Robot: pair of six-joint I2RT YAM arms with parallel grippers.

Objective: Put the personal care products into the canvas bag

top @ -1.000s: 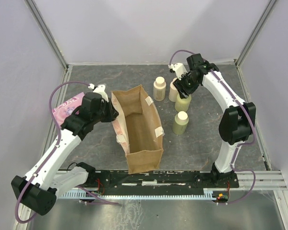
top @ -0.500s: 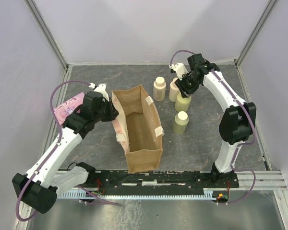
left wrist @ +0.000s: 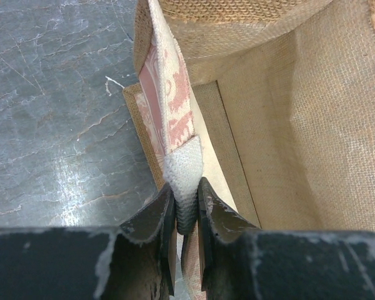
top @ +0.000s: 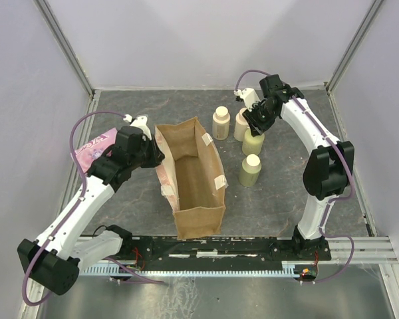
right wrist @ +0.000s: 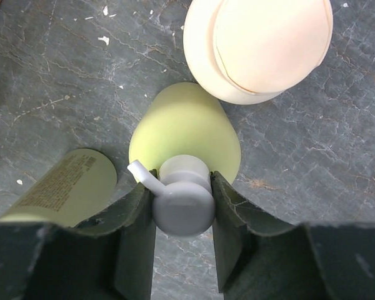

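Observation:
The canvas bag (top: pixel 193 176) stands open at the table's middle. My left gripper (top: pixel 153 154) is shut on the white patch on its pinkish upper edge, at the bag's left rim (left wrist: pixel 186 187). My right gripper (top: pixel 256 123) is shut on the pump top (right wrist: pixel 183 203) of a yellow-green pump bottle (top: pixel 253 141), which stands upright on the table (right wrist: pixel 184 134). Two cream bottles (top: pixel 220 123) (top: pixel 241 124) stand behind it; one shows in the right wrist view (right wrist: pixel 262 47). A second yellow-green bottle (top: pixel 250 171) stands nearer the front, and also shows in the right wrist view (right wrist: pixel 62 187).
A flat pink packet (top: pixel 93 147) lies left of the bag, partly under my left arm. The bottles stand close together right of the bag. Grey walls with metal rails (top: pixel 86 133) bound the stone-patterned table.
My right gripper has closed on the top of the pump bottle. The left arm, the bag and the bottles have hardly moved.

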